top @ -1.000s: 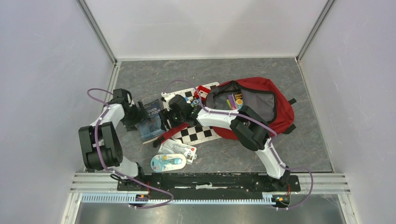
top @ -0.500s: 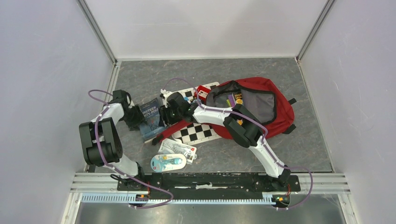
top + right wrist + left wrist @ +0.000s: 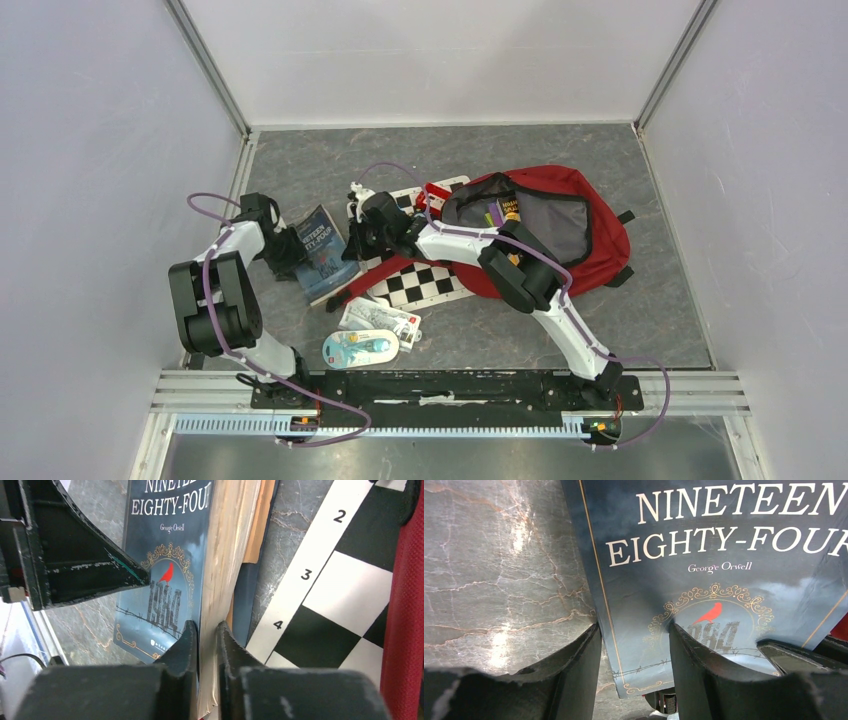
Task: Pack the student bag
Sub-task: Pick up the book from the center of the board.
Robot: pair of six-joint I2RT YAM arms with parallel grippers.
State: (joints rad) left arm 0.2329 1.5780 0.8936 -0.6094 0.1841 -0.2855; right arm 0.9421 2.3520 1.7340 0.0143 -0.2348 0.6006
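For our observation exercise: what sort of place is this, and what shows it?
Probably a robot test cell: plain white walls box in a marbled grey table, two robot arms are bolted to a rail, and a red backpack, book and chessboard lie on it.

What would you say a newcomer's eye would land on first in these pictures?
The big red student bag lies open right of centre, grey lining showing. Left of it, a copy of Nineteen Eighty-Four sits between both arms: the right gripper pinches its page edge while the left gripper stands part open at its cover. A chessboard lies flat beside the bag.
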